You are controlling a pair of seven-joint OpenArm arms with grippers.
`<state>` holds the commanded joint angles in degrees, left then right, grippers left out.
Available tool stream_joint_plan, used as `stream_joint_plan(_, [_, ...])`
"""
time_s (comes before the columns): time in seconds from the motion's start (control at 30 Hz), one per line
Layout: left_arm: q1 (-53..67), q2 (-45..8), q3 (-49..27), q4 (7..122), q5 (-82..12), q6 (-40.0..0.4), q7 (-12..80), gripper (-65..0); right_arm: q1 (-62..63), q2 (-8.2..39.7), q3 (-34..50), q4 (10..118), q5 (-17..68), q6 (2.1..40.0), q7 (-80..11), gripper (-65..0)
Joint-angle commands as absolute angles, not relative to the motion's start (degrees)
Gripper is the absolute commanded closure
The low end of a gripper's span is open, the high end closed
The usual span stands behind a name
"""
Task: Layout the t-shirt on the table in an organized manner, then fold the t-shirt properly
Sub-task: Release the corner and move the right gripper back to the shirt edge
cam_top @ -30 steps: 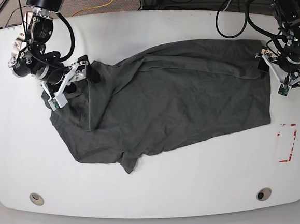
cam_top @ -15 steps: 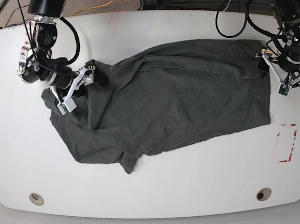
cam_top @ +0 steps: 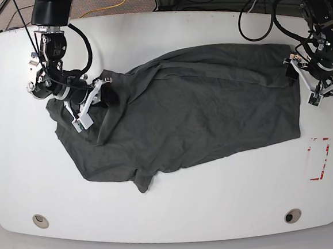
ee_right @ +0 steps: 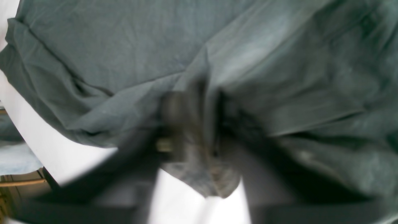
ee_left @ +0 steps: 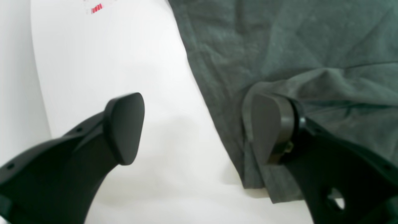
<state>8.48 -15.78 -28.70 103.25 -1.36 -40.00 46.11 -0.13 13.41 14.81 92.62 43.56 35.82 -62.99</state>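
While my right gripper [ee_right: 192, 124] pinches a t-shirt [cam_top: 183, 111] fold mid-layout, my left gripper [ee_left: 196, 130] gapes wide, needing the hem corner next.

t-shirt [cam_top: 200, 110]: soft matt charcoal cloth, wrinkly, faintly fuzzy weave close up; surface [cam_top: 179, 210]: smooth white, slight sheen, red tape mark [cam_top: 319, 158] near t-shirt's hem corner; left claw [ee_left: 196, 130] pads matt black plastic, smooth
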Motion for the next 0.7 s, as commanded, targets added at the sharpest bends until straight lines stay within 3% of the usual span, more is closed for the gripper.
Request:
stream_joint_plan(0.4, [8.48, -15.78, -28.62, 103.25, -1.36, -40.00, 46.20, -50.6, 8.48, 7.78, 14.81, 97.45, 43.21, 35.65, -70.46, -1.1])
stream_joint_plan(0.63, [8.57, -15.87, -28.62, 103.25, -1.36, -40.00, 46.20, -50.6, 14.73, 3.82, 14.73, 89.89, 43.12, 31.34, -70.29, -1.6])
stream_joint_plan(0.7, [8.66, -15.87, -28.62, 103.34, -1.36, -40.00, 46.20, -50.6, 16.84, 3.30, 14.64, 85.76, 43.12, 30.81, -70.29, -5.5])
